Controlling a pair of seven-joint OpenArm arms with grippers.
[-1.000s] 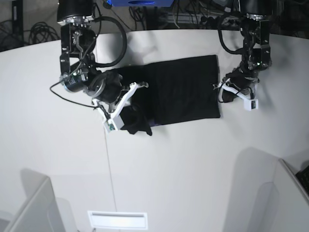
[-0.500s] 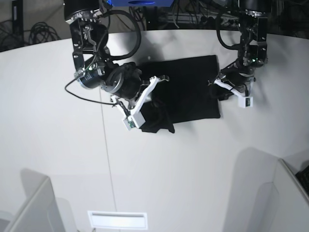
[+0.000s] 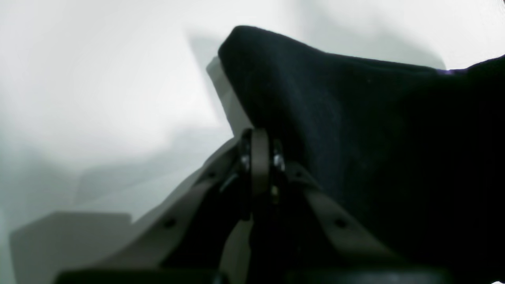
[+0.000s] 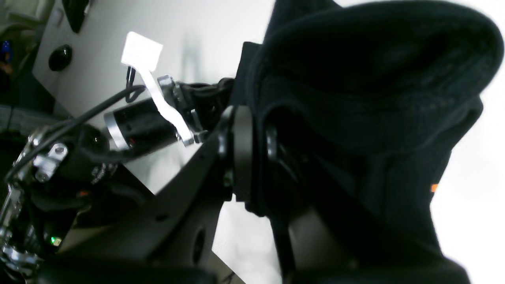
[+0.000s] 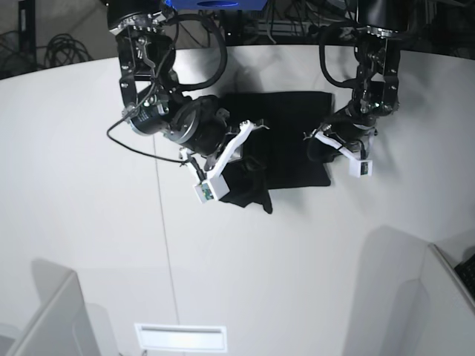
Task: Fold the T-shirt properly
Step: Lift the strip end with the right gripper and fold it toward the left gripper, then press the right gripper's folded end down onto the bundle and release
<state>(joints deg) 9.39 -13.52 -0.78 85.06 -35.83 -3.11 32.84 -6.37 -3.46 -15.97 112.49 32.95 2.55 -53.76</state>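
A: Where's the T-shirt [image 5: 286,137]?

B: On the white table [image 5: 89,185], toward its far edge, partly folded, black.

A: Left gripper [image 3: 258,157]?

B: Jaws pinched together on the shirt's raised edge.

A: Right gripper [image 4: 246,157]?

B: Clamped on a bunched fold held above the table (an orange speck [image 4: 434,188] shows in the cloth).

A: Any containers?

B: No bin or box that I can make out.

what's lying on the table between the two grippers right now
Only the black T-shirt spans the table between the left gripper and right gripper, as the base view shows.
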